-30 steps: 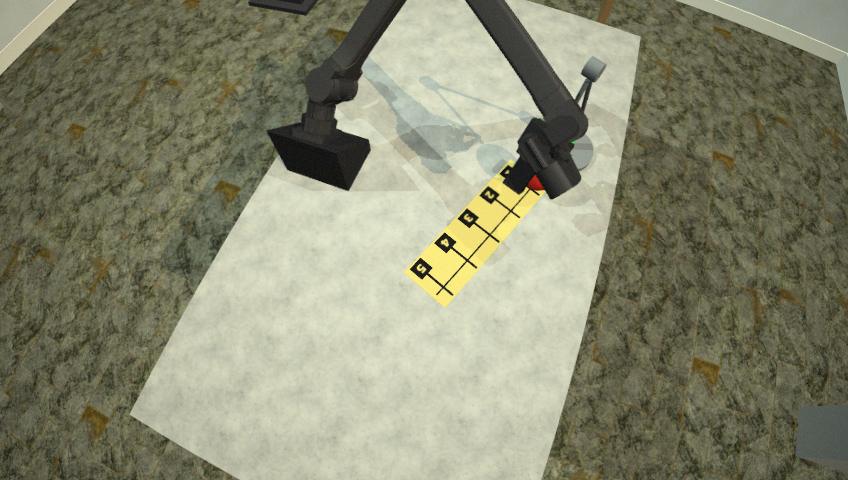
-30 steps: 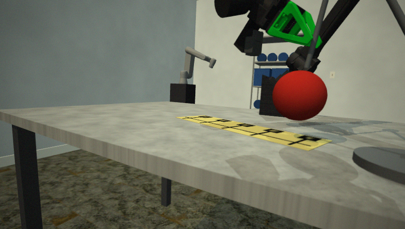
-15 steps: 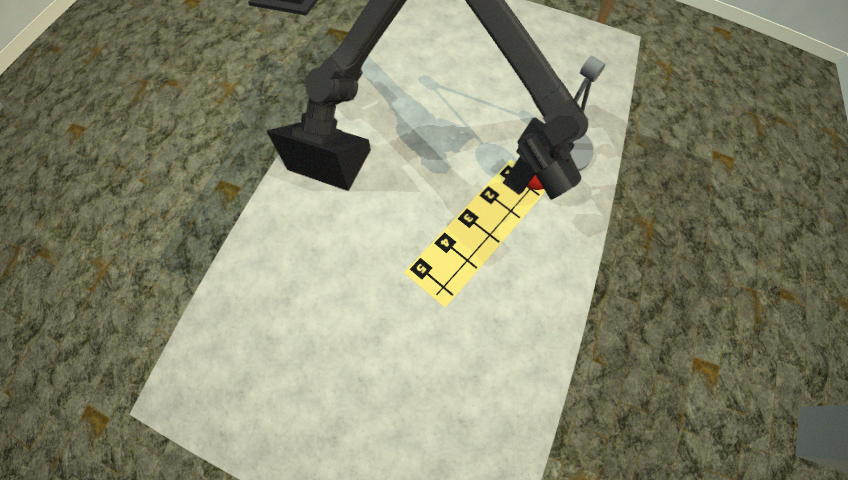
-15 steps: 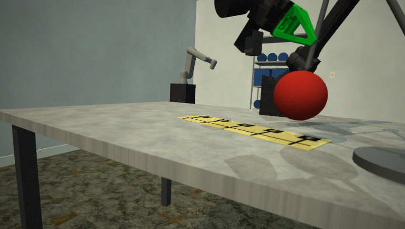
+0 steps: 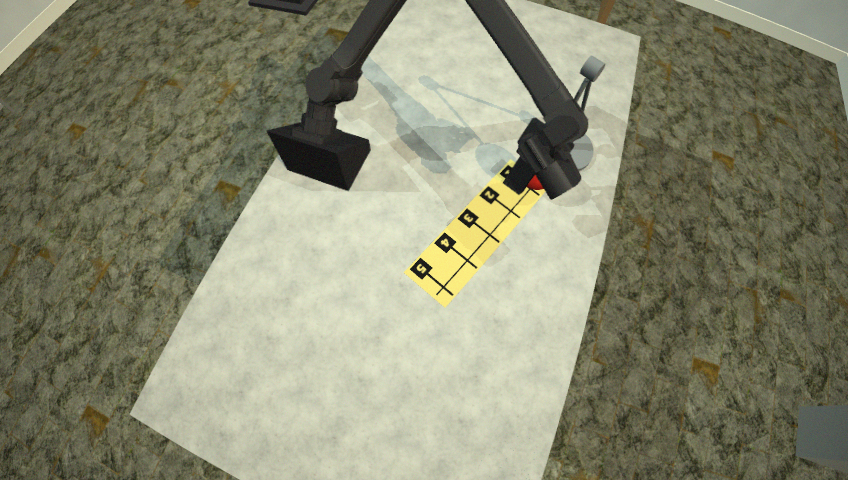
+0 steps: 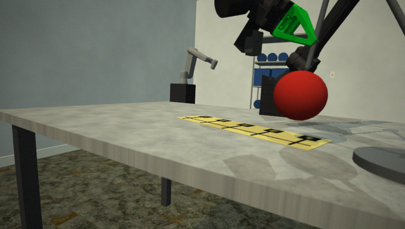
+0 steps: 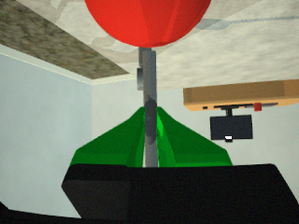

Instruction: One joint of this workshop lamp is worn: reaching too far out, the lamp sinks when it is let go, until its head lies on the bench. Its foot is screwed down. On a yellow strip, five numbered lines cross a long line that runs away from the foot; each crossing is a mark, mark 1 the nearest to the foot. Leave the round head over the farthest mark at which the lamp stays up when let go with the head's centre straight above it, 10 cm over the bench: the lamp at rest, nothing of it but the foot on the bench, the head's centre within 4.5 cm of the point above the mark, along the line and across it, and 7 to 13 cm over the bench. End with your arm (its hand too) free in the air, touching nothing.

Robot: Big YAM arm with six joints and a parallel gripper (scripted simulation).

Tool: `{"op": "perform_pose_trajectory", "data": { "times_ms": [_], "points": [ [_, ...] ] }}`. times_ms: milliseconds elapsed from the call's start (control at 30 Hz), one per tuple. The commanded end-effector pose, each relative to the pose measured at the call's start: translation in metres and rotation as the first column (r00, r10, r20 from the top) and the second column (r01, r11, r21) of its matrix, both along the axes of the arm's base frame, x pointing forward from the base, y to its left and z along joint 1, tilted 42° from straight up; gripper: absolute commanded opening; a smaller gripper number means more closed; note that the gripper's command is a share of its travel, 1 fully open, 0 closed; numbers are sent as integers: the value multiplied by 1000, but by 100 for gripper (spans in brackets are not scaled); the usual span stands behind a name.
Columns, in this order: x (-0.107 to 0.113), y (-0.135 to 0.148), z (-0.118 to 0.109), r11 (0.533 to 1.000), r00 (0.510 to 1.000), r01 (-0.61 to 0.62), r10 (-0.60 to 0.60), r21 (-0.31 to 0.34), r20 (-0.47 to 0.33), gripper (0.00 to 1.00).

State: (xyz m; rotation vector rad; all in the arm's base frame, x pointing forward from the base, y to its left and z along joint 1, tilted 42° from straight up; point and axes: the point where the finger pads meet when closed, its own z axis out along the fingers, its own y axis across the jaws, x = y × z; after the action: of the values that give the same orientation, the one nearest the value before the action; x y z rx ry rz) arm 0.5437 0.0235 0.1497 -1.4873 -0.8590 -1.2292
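Observation:
The lamp's round red head (image 6: 300, 95) hangs above the bench near the foot end of the yellow strip (image 6: 255, 132), about over mark 1. In the top view only a sliver of the head (image 5: 534, 182) shows under my wrist, at the near end of the strip (image 5: 473, 235). My gripper (image 7: 150, 113) with green fingers is shut on the lamp's thin grey rod (image 7: 149, 108) just behind the head; it also shows in the exterior view (image 6: 308, 39). The lamp's round grey foot (image 6: 380, 163) sits on the bench to the right.
My arm's black base (image 5: 318, 151) stands on the bench left of the strip. The lamp's upper joint (image 5: 592, 69) rises behind the foot (image 5: 580, 151). A shelf and another robot arm (image 6: 193, 63) stand in the background, off the bench.

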Motion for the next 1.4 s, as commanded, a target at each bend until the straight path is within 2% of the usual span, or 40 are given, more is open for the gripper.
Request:
{"op": "perform_pose_trajectory", "data": {
  "times_ms": [0,1033,1367],
  "points": [
    [0,-4,2,1000,1000,8,-8,-2,8,0],
    [-19,-41,-36,999,999,33,-32,-10,13,0],
    [-19,-41,-36,999,999,33,-32,-10,13,0]
  ]
}}
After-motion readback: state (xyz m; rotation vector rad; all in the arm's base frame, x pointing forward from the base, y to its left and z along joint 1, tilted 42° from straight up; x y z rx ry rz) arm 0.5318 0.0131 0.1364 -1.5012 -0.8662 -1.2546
